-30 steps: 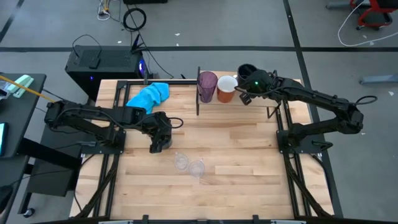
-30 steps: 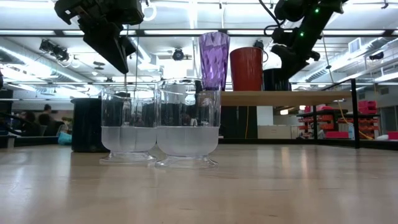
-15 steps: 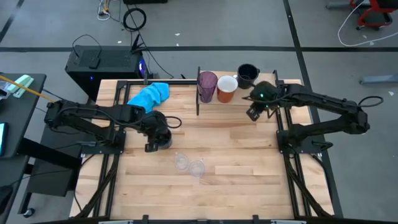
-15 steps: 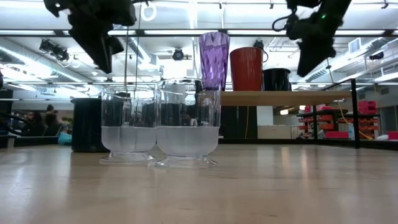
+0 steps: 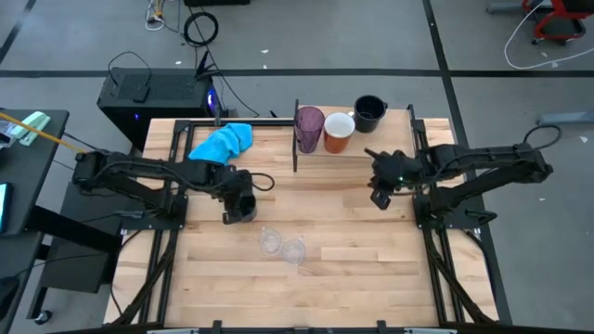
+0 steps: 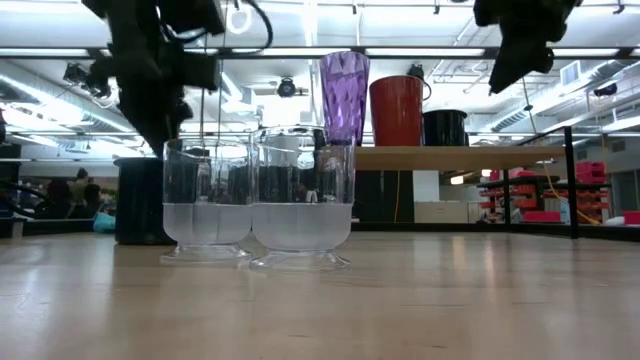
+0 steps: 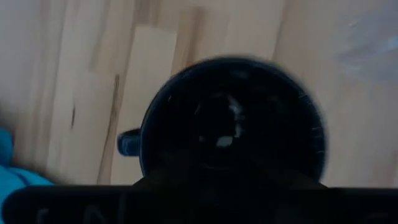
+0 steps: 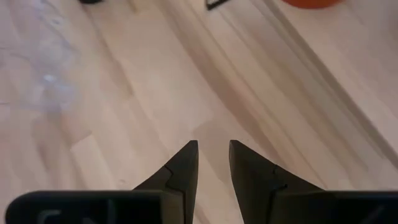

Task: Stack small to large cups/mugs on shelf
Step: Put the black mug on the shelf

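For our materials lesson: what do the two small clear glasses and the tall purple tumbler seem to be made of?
The two small clear glasses: likely glass or clear plastic, glossy; the room shows through them, their lower halves look frosted. The tall purple tumbler: probably translucent plastic, faceted surface, light passing through. Neither material is certain by look alone.

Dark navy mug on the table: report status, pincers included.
Left pincer directly over the dark navy mug on the table. Right pincer empty, narrow gap, clear of the light-wood shelf. Two small clear glasses nearby, side by side.
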